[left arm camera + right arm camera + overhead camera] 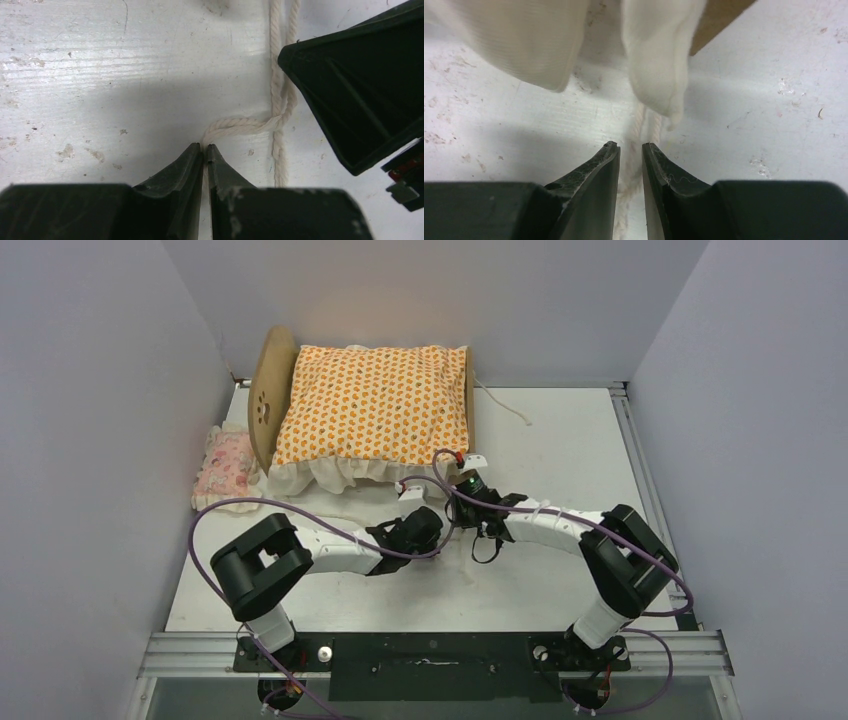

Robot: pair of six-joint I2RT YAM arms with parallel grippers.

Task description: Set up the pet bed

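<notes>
Filling the pet bed [265, 390] lies the orange cushion [370, 405]; left tool [205, 146] pinches cord [240, 125], right tool [630, 145] slightly parted

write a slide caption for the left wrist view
Left gripper shut on a white twisted cotton cord lying across the scuffed white table

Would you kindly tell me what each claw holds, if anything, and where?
The left claw pinches the white cord at a bend jutting sideways from its length. The right claw straddles the cord; it does not grip it.
</notes>
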